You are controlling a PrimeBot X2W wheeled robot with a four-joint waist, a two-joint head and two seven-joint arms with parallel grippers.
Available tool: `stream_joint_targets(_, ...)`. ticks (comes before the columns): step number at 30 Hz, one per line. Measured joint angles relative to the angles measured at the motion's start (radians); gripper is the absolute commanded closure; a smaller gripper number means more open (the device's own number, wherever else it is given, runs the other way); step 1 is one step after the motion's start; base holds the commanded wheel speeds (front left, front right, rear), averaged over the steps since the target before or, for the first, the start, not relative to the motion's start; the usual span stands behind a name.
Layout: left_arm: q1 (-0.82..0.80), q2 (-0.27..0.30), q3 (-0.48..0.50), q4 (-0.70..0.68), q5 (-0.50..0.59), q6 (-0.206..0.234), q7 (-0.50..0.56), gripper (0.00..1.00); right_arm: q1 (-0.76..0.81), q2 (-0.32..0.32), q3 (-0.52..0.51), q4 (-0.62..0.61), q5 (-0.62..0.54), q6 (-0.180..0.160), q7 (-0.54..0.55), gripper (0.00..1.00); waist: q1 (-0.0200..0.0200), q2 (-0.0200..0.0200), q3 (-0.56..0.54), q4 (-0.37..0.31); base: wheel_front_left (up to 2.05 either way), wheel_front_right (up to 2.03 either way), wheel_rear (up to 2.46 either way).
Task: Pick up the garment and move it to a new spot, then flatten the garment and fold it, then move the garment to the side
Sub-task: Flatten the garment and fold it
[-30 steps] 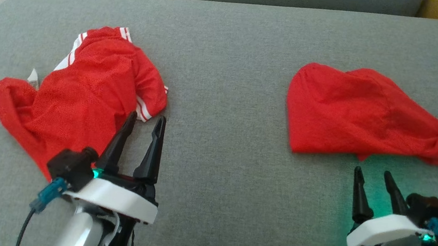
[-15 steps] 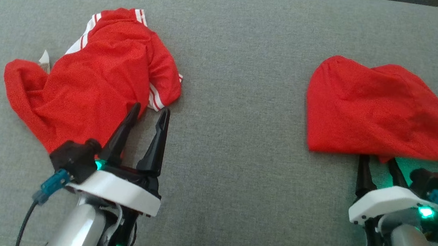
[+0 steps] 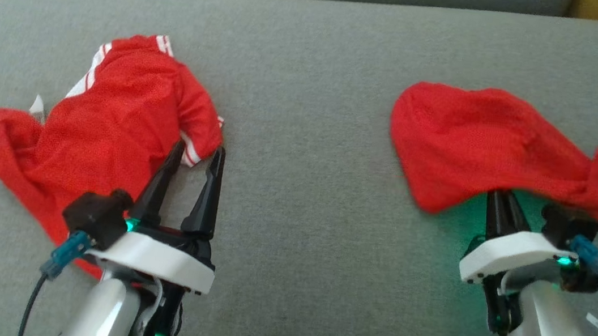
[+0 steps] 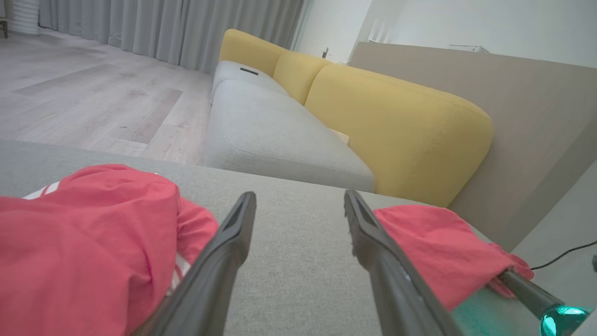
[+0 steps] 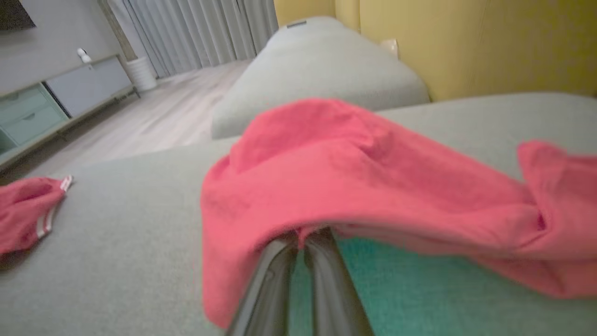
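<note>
right gripper (image 3: 503, 199): pinching plain red garment (image 3: 480, 136) at its near edge
long axis: running crosswise to right gripper
left gripper (image 3: 200, 149): hovering spread, farther off

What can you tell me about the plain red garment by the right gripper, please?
The plain red garment is a crumpled piece of thin, finely textured red cloth with no stripes showing. It lies on the right of the grey cushion, running past the head view's right edge. Its near hem is raised off the cushion, pinched between the closed fingers of the right gripper, and drapes over them in a low arch.
</note>
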Motion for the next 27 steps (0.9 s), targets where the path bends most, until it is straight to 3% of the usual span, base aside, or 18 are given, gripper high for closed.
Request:
stream_joint_targets(5,0.019,0.000,0.000,-0.001,-0.002,0.005,0.000,0.00,0.049,0.000,0.018,-0.197,-0.011,0.000,0.045,1.00,-0.0001,0.0000,-0.039,-0.030,0.00,0.00,0.00)
stream_joint_targets(10,0.044,0.000,-0.002,-0.001,-0.006,0.011,0.000,0.00,0.095,0.000,0.020,-0.459,-0.017,0.000,0.166,1.00,-0.0002,0.0000,-0.074,-0.042,0.00,0.00,0.00)
stream_joint_targets(12,0.044,0.000,-0.001,-0.001,-0.006,0.011,0.000,0.00,0.102,0.000,0.019,-0.509,-0.015,0.000,0.225,1.00,-0.0001,0.0000,-0.080,-0.041,0.00,0.00,0.00)
stream_joint_targets(18,0.048,0.000,0.003,-0.005,-0.006,0.012,0.000,0.00,0.202,0.001,-0.033,-0.549,-0.044,0.000,0.328,1.00,-0.0001,0.0000,-0.083,-0.037,0.00,0.00,0.00)
stream_joint_targets(27,0.062,0.000,0.006,-0.009,-0.006,0.012,0.000,0.00,0.253,0.002,-0.221,-0.512,-0.070,0.000,0.336,1.00,0.0000,0.0000,-0.071,-0.056,0.00,0.00,0.00)
